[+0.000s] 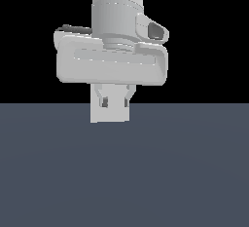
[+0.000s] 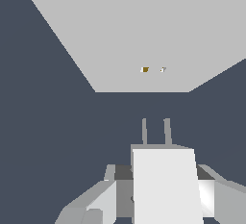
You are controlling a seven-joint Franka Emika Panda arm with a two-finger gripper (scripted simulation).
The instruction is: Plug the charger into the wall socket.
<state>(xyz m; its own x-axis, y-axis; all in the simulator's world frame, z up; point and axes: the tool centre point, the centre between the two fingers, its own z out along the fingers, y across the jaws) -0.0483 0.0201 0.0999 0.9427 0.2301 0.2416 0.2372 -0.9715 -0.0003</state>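
My gripper [image 1: 115,102] is shut on the charger [image 2: 163,184], a small white block whose two grey prongs [image 2: 155,131] point away from the wrist. The wall socket [image 2: 134,35] is a flat white panel with two tiny yellowish holes [image 2: 145,69] ahead of the prongs. The prongs stand roughly in line with the holes, with a gap of dark floor between them and the panel. In the exterior view the socket panel [image 1: 110,115] shows behind the fingers [image 1: 103,100]. There the charger cannot be told apart from the panel.
A plain dark blue-grey floor [image 1: 185,172] spreads around the gripper and the socket. The arm's wide white hand body [image 1: 112,63] fills the upper middle of the exterior view. No other objects show.
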